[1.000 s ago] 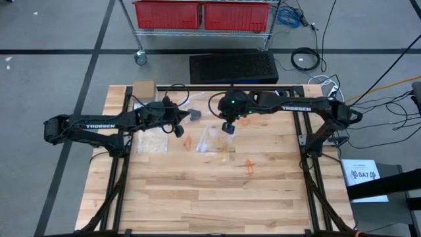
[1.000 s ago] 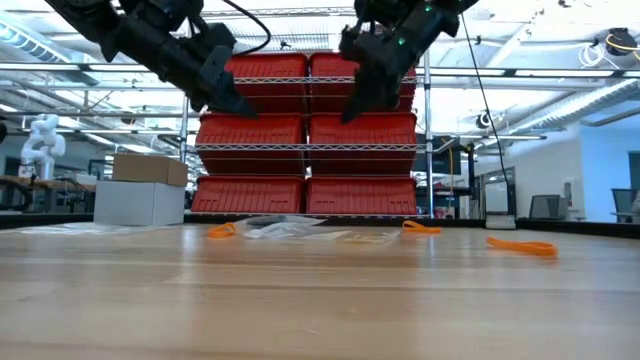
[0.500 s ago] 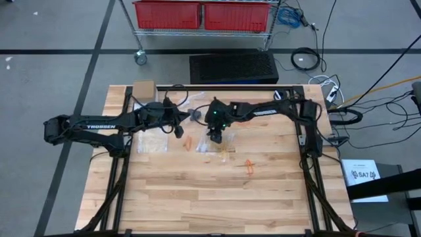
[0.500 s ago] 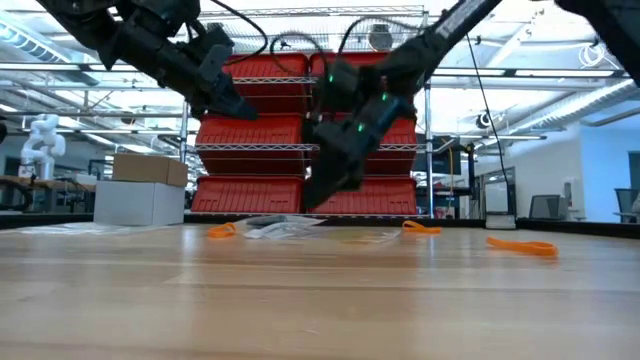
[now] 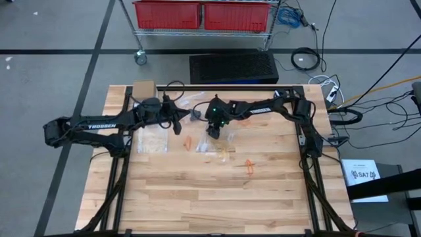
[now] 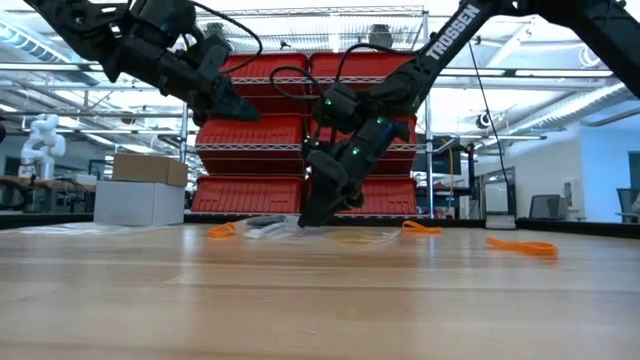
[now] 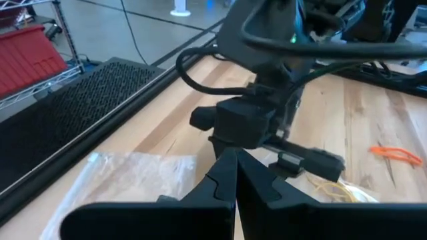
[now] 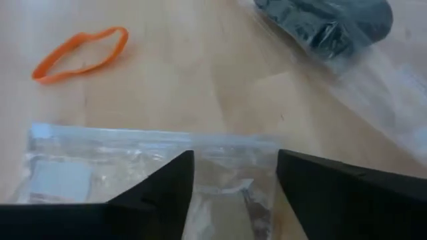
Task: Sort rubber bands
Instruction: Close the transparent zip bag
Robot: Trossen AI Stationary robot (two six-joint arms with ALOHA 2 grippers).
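Observation:
Orange rubber bands lie flat on the wooden table (image 5: 197,197): one (image 5: 187,142) between the grippers, another (image 5: 249,166) to the right. Pale yellow bands (image 5: 225,153) lie by a clear bag (image 5: 209,141). My right gripper (image 8: 233,190) stands open and low over that bag (image 8: 133,167), its fingers either side of the bag's zip edge; in the low view the right gripper (image 6: 306,218) is down at table height. My left gripper (image 5: 177,128) is shut and empty, raised above the table's left half; the low view shows the left gripper (image 6: 238,108) high up. My right gripper comes slanting down from the far right at the clear bag's zip edge (image 8: 227,141), fingers apart. Whether the fingertips touch the bag I cannot tell.
A second clear bag (image 5: 151,141) lies under the left arm. A bag with black contents (image 8: 333,23) lies farther back, and a cardboard box (image 5: 143,89) stands at the far left corner. Bare wood lies toward the near edge.
My right gripper has dropped from well above the table down to the clear bag, shifting toward the table's left, and has opened on the way. The bags and bands lie where they were.

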